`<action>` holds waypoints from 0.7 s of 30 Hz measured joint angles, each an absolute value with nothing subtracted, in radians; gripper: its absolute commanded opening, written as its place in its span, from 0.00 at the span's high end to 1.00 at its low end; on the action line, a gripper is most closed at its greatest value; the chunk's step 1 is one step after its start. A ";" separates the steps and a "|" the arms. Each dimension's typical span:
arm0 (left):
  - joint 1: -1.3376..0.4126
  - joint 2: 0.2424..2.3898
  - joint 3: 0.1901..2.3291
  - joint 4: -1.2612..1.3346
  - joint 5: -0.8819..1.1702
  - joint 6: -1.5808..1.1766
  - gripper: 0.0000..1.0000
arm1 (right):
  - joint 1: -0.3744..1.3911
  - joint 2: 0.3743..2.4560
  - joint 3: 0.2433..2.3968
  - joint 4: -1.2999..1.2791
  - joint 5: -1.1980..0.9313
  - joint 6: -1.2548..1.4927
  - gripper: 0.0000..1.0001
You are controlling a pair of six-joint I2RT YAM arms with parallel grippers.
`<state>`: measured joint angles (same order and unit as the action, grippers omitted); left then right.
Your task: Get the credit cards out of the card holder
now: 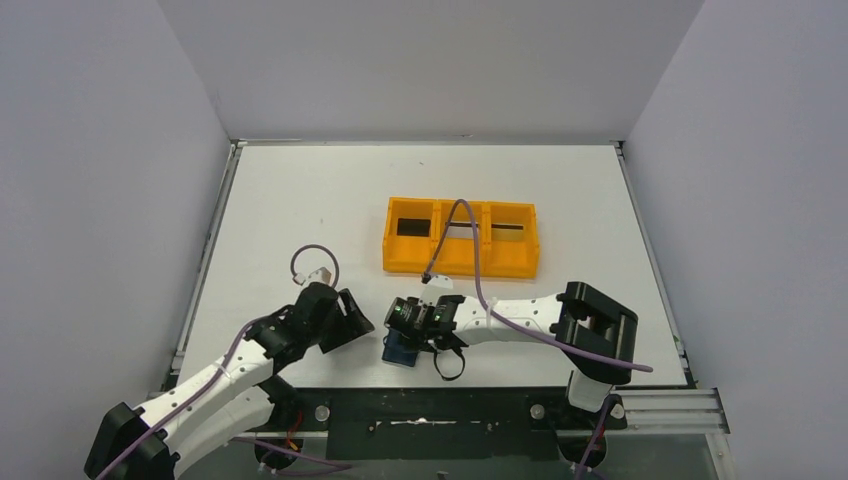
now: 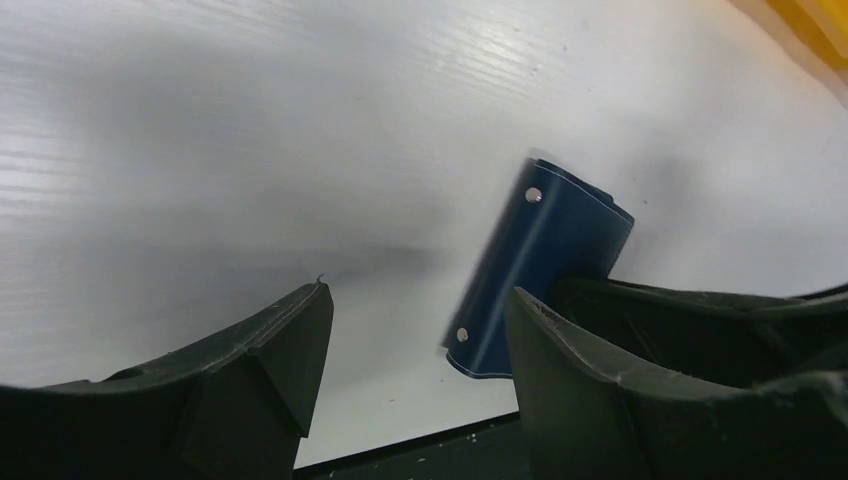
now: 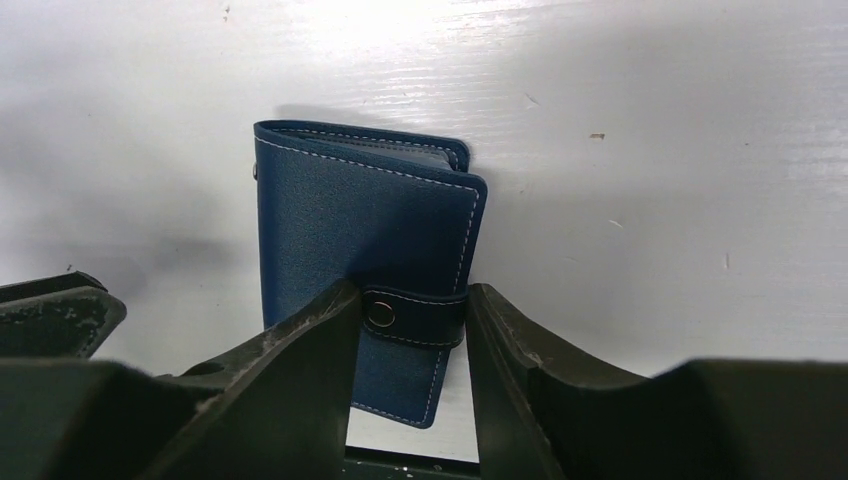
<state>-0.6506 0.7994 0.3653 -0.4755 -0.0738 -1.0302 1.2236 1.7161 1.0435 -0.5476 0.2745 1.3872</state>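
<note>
The card holder (image 3: 365, 240) sits snapped shut on the table (image 1: 300, 200), close to the near edge between the two arms, well short of the orange tray (image 1: 455, 268). No cards showing, so I'd guess they're tucked inside. The right gripper (image 3: 412, 300) is down over the closure tab (image 3: 415, 318), probably to pop it: gap is narrow, tips right at either end, can't tell if it's really pinching. The left gripper (image 2: 418, 295) hangs just beside, spread wide and holding nothing.

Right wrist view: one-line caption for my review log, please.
Right end effector, jaws apart, straddles the snap tab of the closed navy card holder on the white table.
</note>
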 measured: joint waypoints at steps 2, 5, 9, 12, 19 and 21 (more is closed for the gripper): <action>-0.651 0.814 0.365 -0.441 -0.033 -1.011 0.38 | 1.224 1.716 1.044 -0.551 0.274 1.382 0.68; -0.651 0.851 0.365 -0.385 0.035 -0.986 0.39 | 1.217 1.716 1.044 -0.548 0.272 1.374 0.68; -0.657 0.927 0.364 -0.302 0.118 -0.958 0.41 | 1.200 1.704 1.016 -0.499 0.250 1.351 0.68; -0.681 0.984 0.364 -0.268 0.142 -0.945 0.49 | 1.184 1.689 0.989 -0.455 0.229 1.330 0.67; -0.773 1.093 0.364 -0.192 0.157 -0.940 0.67 | 1.147 1.650 0.908 -0.336 0.166 1.309 0.69; -0.784 1.100 0.358 -0.171 0.157 -0.944 0.75 | 1.137 1.637 0.881 -0.300 0.147 1.309 0.67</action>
